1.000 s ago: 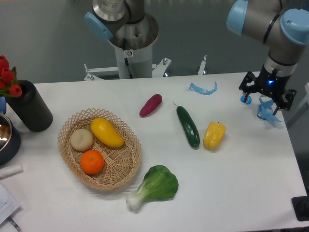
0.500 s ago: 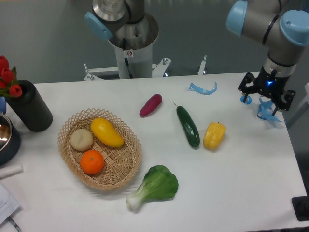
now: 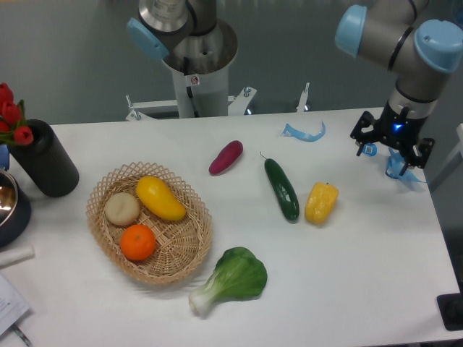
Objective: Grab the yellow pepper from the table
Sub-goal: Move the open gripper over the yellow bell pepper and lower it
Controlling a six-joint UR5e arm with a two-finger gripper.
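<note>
Tabletop (image 3: 362, 275), white, flat and matte with a rounded near corner, is seen from above against a grey-green wall, with the arm's metal pedestal (image 3: 197, 69) standing at the far edge. The gripper (image 3: 391, 147) is held above the far right part of the table, a blue light glowing on its dark body; whether its jaws are spread or closed cannot be told from this view, and nothing is seen held between them. The yellow pepper (image 3: 321, 202), glossy, blocky and ridged lengthwise, lies on the table nearer the camera than the gripper and to its left, well apart from it. Just beyond the pepper, farther from the gripper, a smooth dark green cucumber (image 3: 281, 189) lies roughly lengthwise toward the camera, close beside the pepper but not touching it. A small purple oblong vegetable (image 3: 226, 157) lies farther left still. A leafy green bok choy (image 3: 230, 280) with a pale stalk lies toward the near edge. Far from the gripper, at the left, a round woven wicker basket (image 3: 189, 249) holds a smooth yellow oval fruit (image 3: 160, 198), an orange (image 3: 137, 242) and a pale beige round item (image 3: 122, 209). A matte black cylinder (image 3: 45, 159) with red tulips (image 3: 10, 114) stands at the far left. A curved piece of light blue plastic (image 3: 304, 133) lies left of the gripper, near the far edge.
</note>
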